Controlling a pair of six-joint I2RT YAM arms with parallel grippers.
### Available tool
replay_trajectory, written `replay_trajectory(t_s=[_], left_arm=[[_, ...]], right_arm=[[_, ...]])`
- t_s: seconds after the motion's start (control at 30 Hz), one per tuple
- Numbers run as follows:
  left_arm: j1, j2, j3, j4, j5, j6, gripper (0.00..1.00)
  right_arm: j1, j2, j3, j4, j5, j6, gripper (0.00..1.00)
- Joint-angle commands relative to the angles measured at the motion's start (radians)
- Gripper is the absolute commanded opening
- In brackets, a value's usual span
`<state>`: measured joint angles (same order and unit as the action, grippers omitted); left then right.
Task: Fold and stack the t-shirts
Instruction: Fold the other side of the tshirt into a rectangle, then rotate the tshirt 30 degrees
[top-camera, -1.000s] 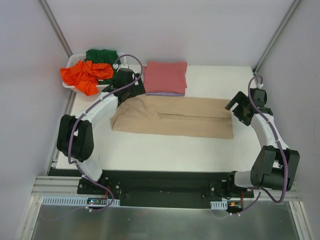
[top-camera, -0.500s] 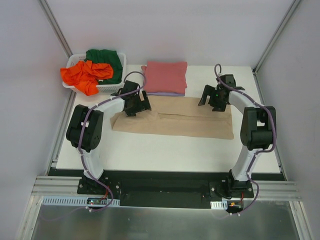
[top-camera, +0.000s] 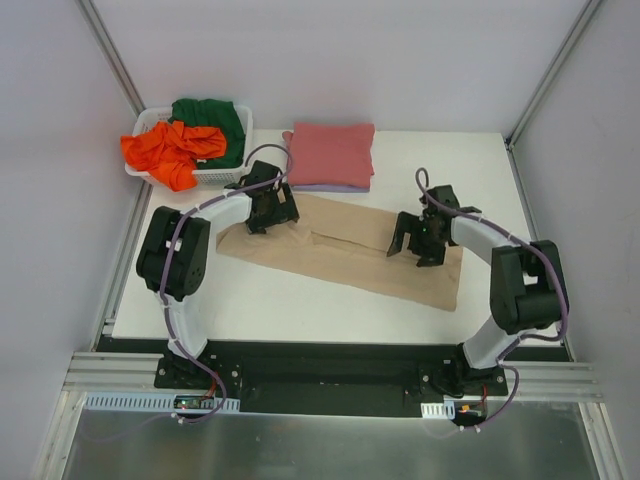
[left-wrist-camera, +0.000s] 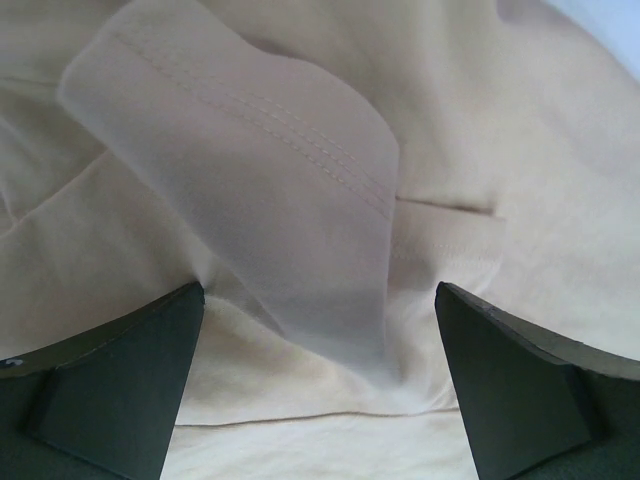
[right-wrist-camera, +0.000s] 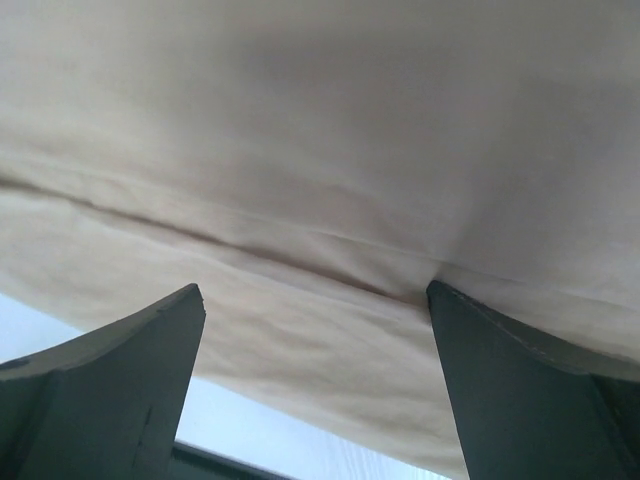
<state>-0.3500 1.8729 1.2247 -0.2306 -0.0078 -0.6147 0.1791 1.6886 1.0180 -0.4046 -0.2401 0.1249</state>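
A tan t-shirt (top-camera: 350, 258), folded into a long strip, lies slanted across the white table (top-camera: 300, 312). My left gripper (top-camera: 271, 220) is open and pressed down on the strip's left end. In the left wrist view a stitched hem flap of the tan cloth (left-wrist-camera: 260, 150) lies between the wide jaws of the left gripper (left-wrist-camera: 318, 300). My right gripper (top-camera: 413, 246) is open, down on the strip's right part. The right wrist view shows the right gripper (right-wrist-camera: 312, 295) straddling a fold edge of the tan cloth (right-wrist-camera: 320, 120). A folded pinkish-red t-shirt (top-camera: 331, 152) rests on a lavender one (top-camera: 330, 187).
A white slotted basket (top-camera: 215, 177) at the back left holds an orange t-shirt (top-camera: 165, 150) and a dark green t-shirt (top-camera: 212, 115). Metal frame posts (top-camera: 110, 50) stand at the back corners, with walls close on both sides.
Both arms swung in onto the tan shirt. The right gripper then slid nearer and leftward, dragging the strip's right end toward me so that it lies slanted.
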Motion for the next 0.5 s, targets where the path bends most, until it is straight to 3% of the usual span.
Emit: replay_trajectory(t_s=[0.0,0.13,0.33,0.47], left_arm=[[0.002,0.045,0.087,-0.082,-0.069,0.012,0.99],[0.002,0.054,0.137,-0.095,-0.081,0.026,0.99],[0.003,0.107,0.213,-0.131,-0.081,0.046,0.99],[0.003,0.095,0.225,-0.141,-0.084,0.053,0.99]], right_arm=[[0.094,-0.124,-0.122,-0.097,0.005,0.058,0.96],[0.232,-0.228,-0.218,-0.125,0.010,0.162,0.96],[0.555,-0.336,-0.300,-0.048,0.010,0.320,0.96],[0.588,-0.406,-0.253,-0.062,0.097,0.288,0.96]])
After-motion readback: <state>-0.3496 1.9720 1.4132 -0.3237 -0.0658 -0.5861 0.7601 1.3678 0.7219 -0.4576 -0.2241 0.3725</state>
